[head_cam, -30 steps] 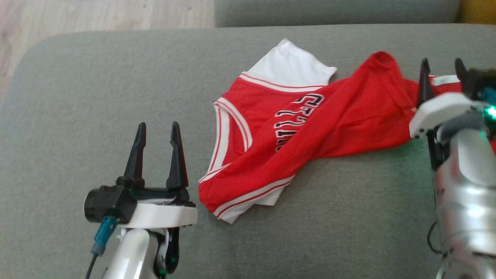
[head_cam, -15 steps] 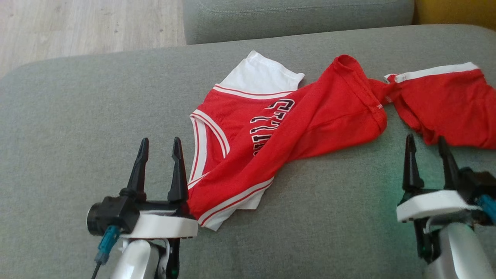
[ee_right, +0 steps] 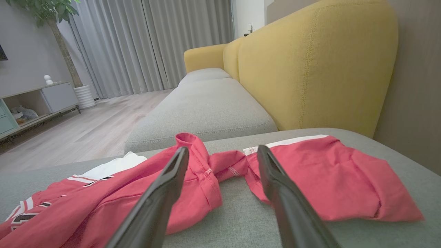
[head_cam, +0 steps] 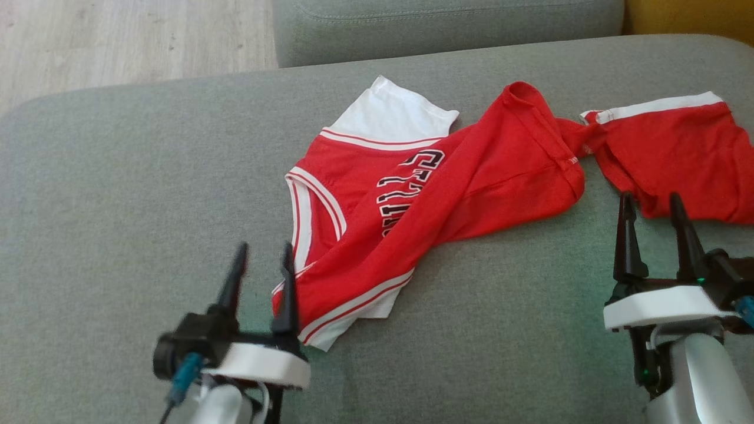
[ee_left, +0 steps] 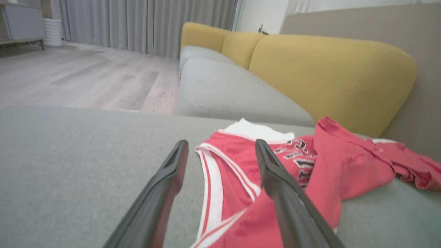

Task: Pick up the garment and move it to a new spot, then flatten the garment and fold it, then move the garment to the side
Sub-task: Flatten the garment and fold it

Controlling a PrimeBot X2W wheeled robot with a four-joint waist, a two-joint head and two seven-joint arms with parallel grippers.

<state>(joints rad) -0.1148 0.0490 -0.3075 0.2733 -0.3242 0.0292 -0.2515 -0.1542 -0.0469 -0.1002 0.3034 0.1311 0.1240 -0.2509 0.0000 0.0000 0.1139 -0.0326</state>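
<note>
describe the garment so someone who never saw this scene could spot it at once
Start at the wide grey fabric sofa cushion next to the mustard-yellow padded backrest. Crumpled across its middle and right side lies the red sleeveless jersey. Its white striped trim and dark outlined lettering set it apart from the plain cushion around it.

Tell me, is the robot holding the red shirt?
Nothing is held. The left gripper and right gripper are open, and the red shirt lies on the grey cushion.

Soft, even daylight; shadows faint. Head view: blur smears the left gripper (head_cam: 265,245); a green glow tints the cushion (head_cam: 565,306) beside the right gripper (head_cam: 650,196). Left wrist view soft throughout.
</note>
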